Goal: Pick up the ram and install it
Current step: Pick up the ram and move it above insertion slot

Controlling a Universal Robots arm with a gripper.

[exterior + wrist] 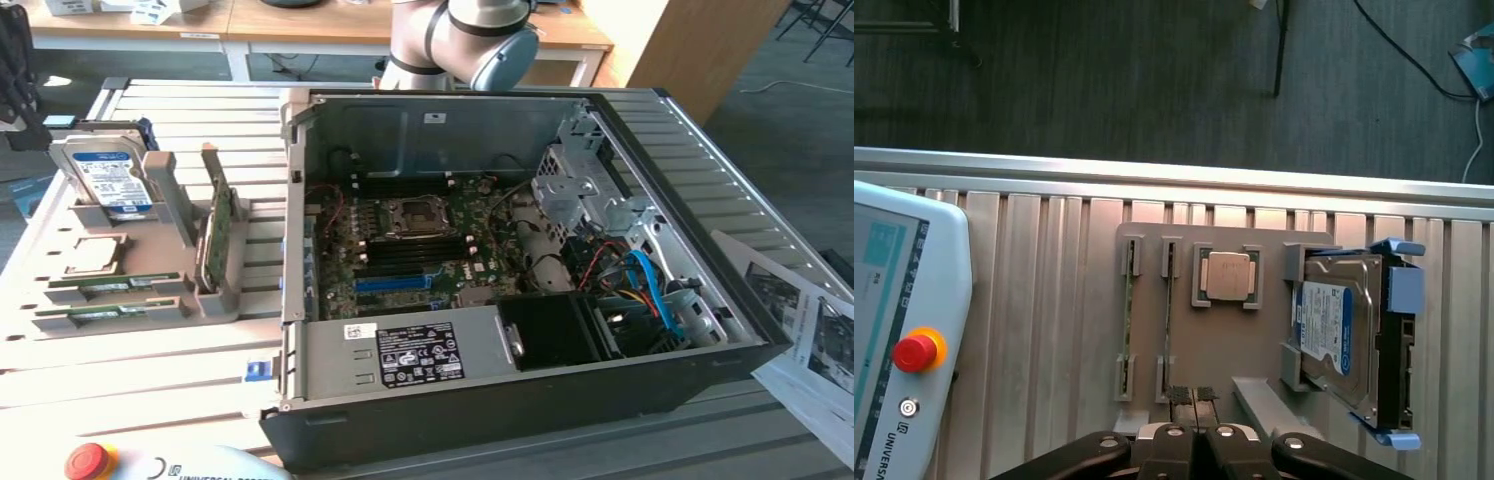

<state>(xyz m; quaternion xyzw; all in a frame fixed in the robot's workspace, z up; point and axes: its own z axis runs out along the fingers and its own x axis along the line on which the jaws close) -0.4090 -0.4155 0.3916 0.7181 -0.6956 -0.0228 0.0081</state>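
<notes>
Two ram sticks (114, 283) (100, 313) lie side by side in the grey holder (174, 300) on the exterior view's left. In the wrist view both show edge-on as thin green strips, one ram (1129, 320) and the other (1167, 320) beside it. My gripper (1193, 396) hangs above the holder's edge, just beyond the sticks' ends. Its fingers (1179, 394) are shut together with nothing between them. The open computer case (534, 380) holds the motherboard (427, 250) with its blue slot (400, 283).
The holder also carries a processor chip (1229, 275), a hard drive (1344, 335) and a broader green card (220, 235) standing on edge. A teach pendant with a red stop button (916, 352) lies beside it. The arm's elbow (467, 35) is behind the case.
</notes>
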